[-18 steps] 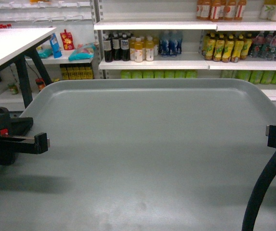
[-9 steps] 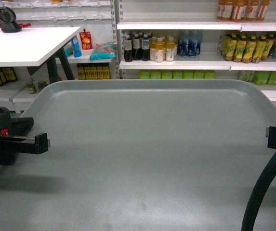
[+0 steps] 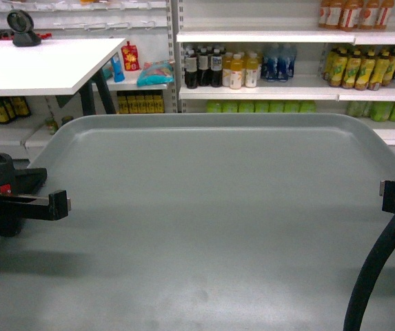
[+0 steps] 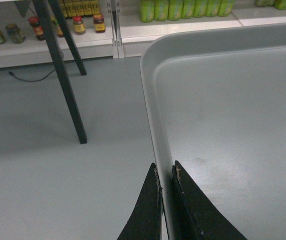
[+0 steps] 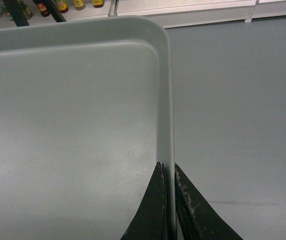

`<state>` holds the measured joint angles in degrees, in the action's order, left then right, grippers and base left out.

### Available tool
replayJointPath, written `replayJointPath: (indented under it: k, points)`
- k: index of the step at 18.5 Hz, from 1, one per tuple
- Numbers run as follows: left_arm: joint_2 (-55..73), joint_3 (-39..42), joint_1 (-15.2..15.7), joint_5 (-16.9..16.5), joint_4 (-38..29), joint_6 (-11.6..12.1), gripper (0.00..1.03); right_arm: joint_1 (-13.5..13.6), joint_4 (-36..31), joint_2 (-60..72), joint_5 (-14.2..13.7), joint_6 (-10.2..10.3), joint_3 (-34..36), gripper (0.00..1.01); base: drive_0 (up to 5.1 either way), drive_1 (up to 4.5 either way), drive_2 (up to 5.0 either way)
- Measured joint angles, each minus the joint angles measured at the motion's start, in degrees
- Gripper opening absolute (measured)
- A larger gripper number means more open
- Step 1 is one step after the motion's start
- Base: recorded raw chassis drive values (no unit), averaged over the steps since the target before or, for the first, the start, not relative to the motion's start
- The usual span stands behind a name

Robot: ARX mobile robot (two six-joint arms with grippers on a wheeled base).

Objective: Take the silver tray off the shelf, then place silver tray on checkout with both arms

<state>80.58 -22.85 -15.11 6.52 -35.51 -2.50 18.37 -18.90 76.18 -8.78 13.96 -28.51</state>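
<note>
While both grippers, left (image 4: 165, 175) and right (image 5: 167, 172), are pinching the tray (image 3: 211, 207) rims, the checkout (image 3: 45, 62) is sliding rightward in view; base turning toward it.

Shop shelving stocked ahead of us

At twelve o'clock we see white shelves (image 3: 252, 88) holding dark and yellow bottles (image 3: 216, 68); at eleven, a black scanner (image 3: 23, 29); jars (image 4: 85, 23) sit low.
</note>
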Motion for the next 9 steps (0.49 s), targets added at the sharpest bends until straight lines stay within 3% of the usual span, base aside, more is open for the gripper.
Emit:
replayJointPath:
  k: [9]
  points:
    - [0.04, 0.00, 0.00, -0.02, -0.13, 0.00, 0.04, -0.04, 0.00, -0.02, -0.04, 0.00, -0.02, 0.02, -4.8, 2.33, 2.3]
